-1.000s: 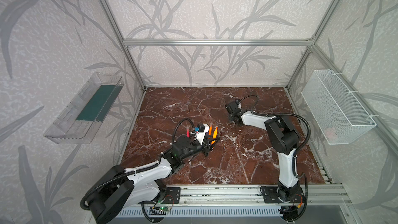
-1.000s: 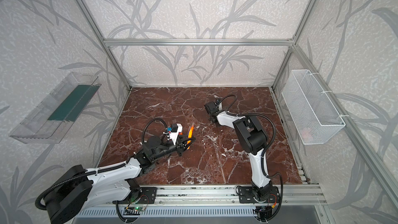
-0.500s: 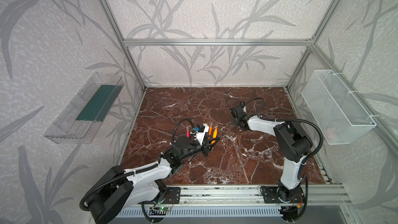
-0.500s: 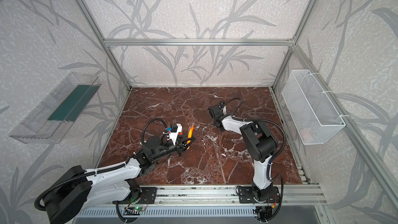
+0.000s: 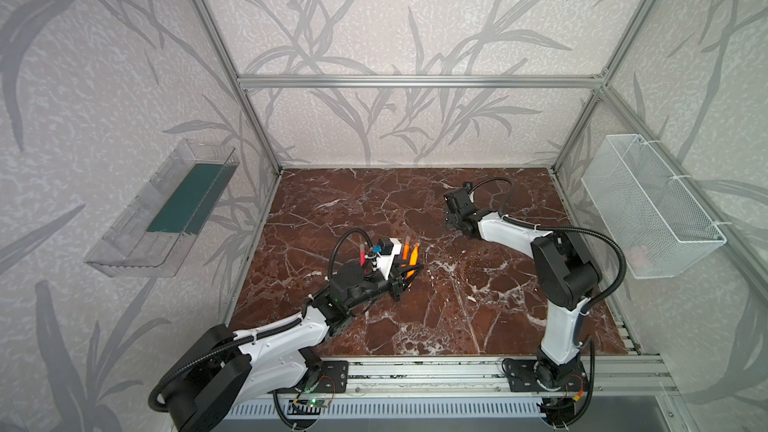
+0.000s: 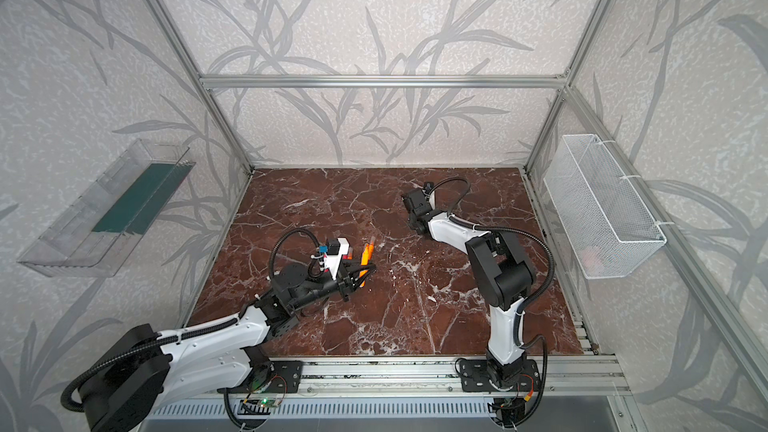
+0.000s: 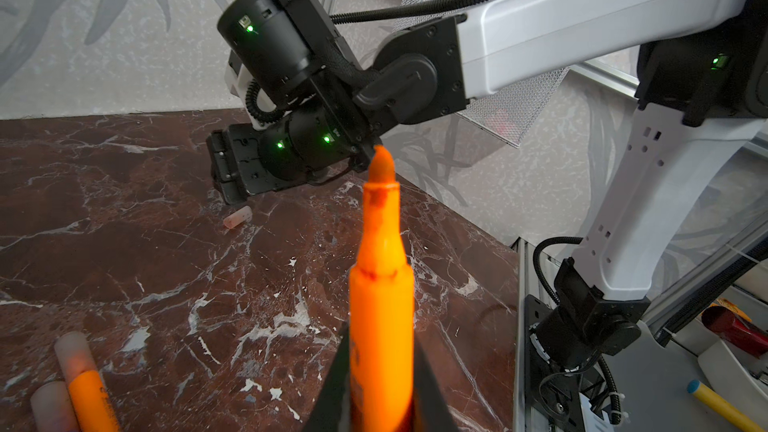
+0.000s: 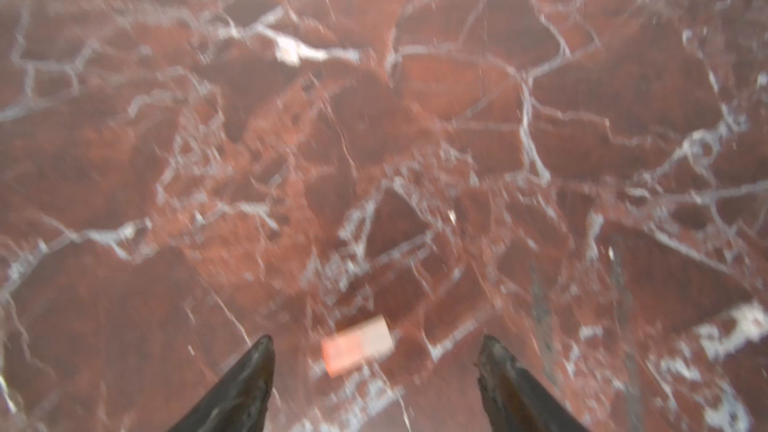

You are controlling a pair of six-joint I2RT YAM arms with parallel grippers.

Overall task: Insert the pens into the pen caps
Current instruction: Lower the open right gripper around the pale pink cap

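My left gripper (image 7: 380, 353) is shut on an orange pen (image 7: 380, 305) whose bare tip points up and away, toward the right arm. In both top views this gripper (image 5: 409, 275) (image 6: 362, 278) is at mid-table. A pen cap (image 8: 357, 344), pale beige-pink, lies flat on the marble between the tips of my open right gripper (image 8: 377, 340). The left wrist view shows that cap (image 7: 237, 217) just under the right gripper (image 7: 224, 184). More pens (image 5: 409, 252) lie beside the left wrist; one orange pen (image 7: 93, 398) wears a cap (image 7: 72, 351).
A clear plastic tray (image 5: 166, 209) hangs on the left wall and a white wire basket (image 5: 648, 205) on the right wall. The aluminium rail (image 5: 415, 367) with both arm bases runs along the front edge of the marble floor (image 5: 478, 305).
The right arm's elbow swung to the right and its gripper shifted a little over the cap. The left arm stayed still with the orange pen.
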